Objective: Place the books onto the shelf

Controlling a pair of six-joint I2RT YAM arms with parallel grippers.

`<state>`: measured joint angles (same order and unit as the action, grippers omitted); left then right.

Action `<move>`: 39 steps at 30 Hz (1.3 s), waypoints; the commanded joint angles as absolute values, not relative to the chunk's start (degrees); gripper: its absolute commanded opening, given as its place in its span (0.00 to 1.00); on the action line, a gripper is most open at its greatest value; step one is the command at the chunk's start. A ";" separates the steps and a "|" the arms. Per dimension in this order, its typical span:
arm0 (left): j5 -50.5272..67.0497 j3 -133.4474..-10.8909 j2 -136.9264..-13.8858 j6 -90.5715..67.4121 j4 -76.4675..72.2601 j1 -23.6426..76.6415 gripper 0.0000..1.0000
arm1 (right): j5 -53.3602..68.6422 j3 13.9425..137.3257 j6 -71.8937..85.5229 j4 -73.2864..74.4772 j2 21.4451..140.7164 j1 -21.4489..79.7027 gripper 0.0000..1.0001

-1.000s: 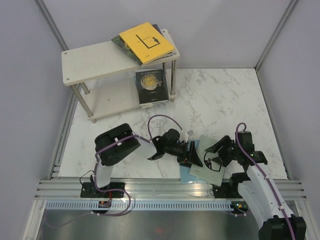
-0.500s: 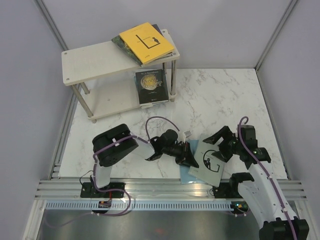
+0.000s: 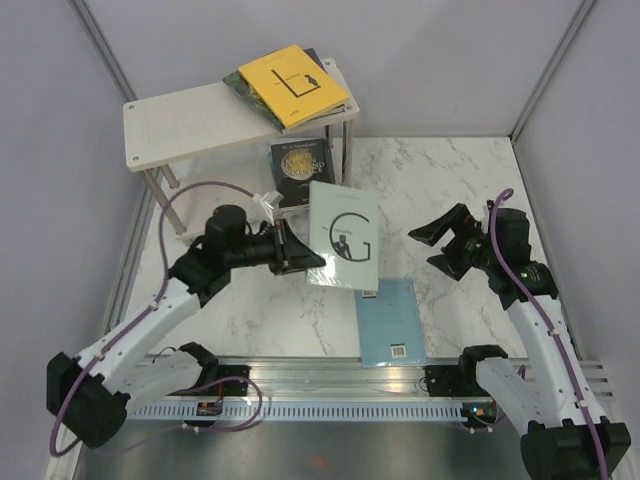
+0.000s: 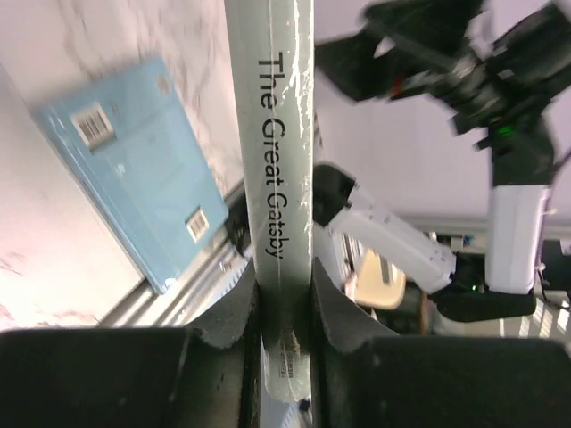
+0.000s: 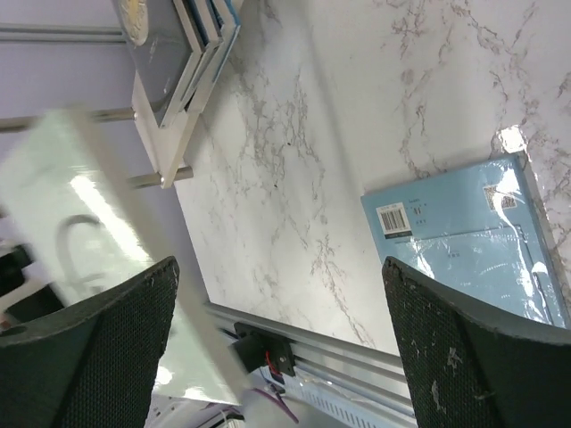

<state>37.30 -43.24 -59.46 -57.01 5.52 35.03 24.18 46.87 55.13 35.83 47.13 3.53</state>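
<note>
carrying step in hand — the pale "g" book (image 3: 343, 235) is clamped at its spine edge in the left gripper (image 3: 303, 258) above the worktop's (image 3: 430, 190) middle, short of the shelf (image 3: 180, 125) at the far-left corner. the right gripper (image 3: 441, 243) is spread wide, empty. next, the book must be swung onto a board — flat.

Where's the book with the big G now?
The G book is mid-table in the top view, in the left gripper, between the shelf and the light blue book.

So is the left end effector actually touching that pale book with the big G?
Touching. In the left wrist view, the left end effector clamps the pale book, fingers pressed on both sides, no gap.
</note>
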 commanded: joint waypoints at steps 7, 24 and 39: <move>37.80 -70.70 -49.04 -37.36 36.90 19.18 0.02 | 26.45 44.21 55.81 27.60 51.23 3.78 0.97; 26.01 -99.83 -63.01 -32.43 49.31 5.64 0.02 | 31.29 43.77 54.84 24.09 56.51 4.04 0.96; 32.34 -113.64 -79.09 -32.60 48.87 -11.68 0.02 | 32.34 48.87 57.48 19.95 64.15 9.66 0.96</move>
<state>27.79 -109.82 -77.43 -33.61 56.36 -8.62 31.55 45.98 57.28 22.65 63.22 8.27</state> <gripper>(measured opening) 0.224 0.963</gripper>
